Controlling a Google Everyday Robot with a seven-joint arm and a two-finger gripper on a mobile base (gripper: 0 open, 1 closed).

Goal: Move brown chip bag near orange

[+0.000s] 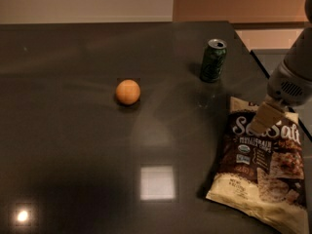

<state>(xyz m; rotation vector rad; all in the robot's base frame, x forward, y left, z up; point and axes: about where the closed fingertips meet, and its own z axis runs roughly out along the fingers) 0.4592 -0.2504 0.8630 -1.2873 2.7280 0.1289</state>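
The brown chip bag (261,172) lies flat on the dark table at the right, with white "Sea Salt" lettering facing up. The orange (127,92) sits left of centre on the table, far from the bag. My gripper (265,119) comes in from the right edge and hangs over the bag's upper part, at the lettering. I cannot tell whether it touches the bag.
A small green can (213,60) stands upright behind the bag, near the table's far right corner. The table's right edge (248,52) runs close past the can and the bag. A bright light reflection (157,182) lies on the tabletop.
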